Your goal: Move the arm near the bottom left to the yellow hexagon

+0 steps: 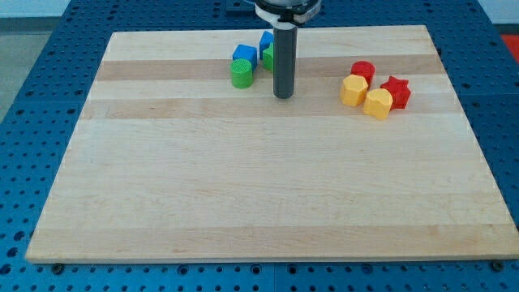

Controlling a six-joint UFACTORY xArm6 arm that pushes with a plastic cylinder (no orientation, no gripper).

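Observation:
The yellow hexagon (378,104) lies on the wooden board (243,186) at the view's upper right. It touches a second yellow block (353,91) on its right, with a red star (397,92) beyond that block. A red cylinder (362,71) sits just above them. My tip (283,96) rests on the board near the top centre, well to the left of the yellow hexagon and a little above its level. It is just right of a green cylinder (241,75).
A blue block (244,55) sits just behind the green cylinder. Another blue block (265,40) and a green block (268,57) are partly hidden behind the rod. A blue perforated table (32,81) surrounds the board.

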